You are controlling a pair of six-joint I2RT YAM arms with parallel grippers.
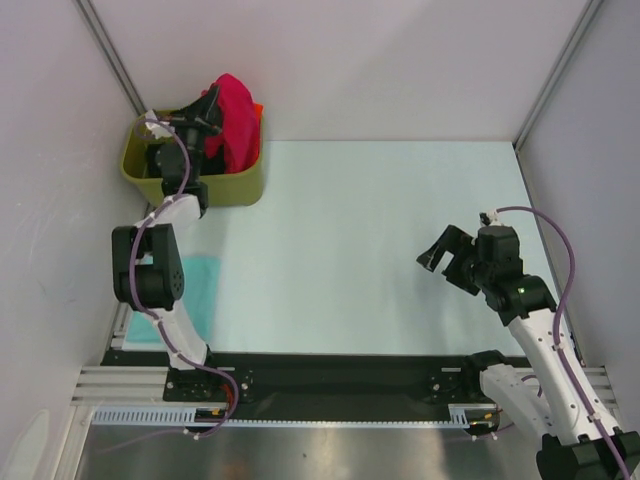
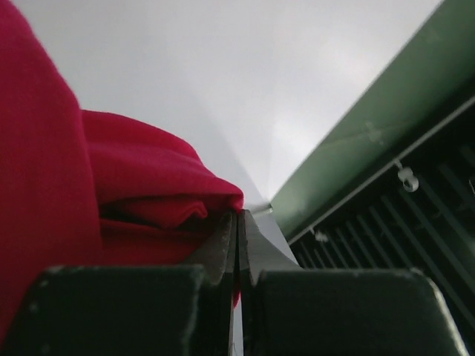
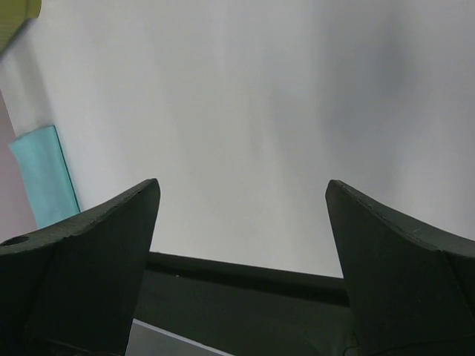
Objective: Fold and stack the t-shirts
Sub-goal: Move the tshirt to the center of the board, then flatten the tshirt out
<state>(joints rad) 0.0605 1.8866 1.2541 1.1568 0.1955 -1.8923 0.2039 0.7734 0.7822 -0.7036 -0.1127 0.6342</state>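
white tbl [image 1: 380,240], far-left tub [image 1: 235,187]: left hand [image 2: 237,221] pinches crimson t-shirt [image 2: 52,193] abv it

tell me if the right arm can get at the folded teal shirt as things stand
Probably not: the teal shirt lies at the near left, partly under the left arm and its elbow, across the table from the right arm, whose open fingers hold nothing.
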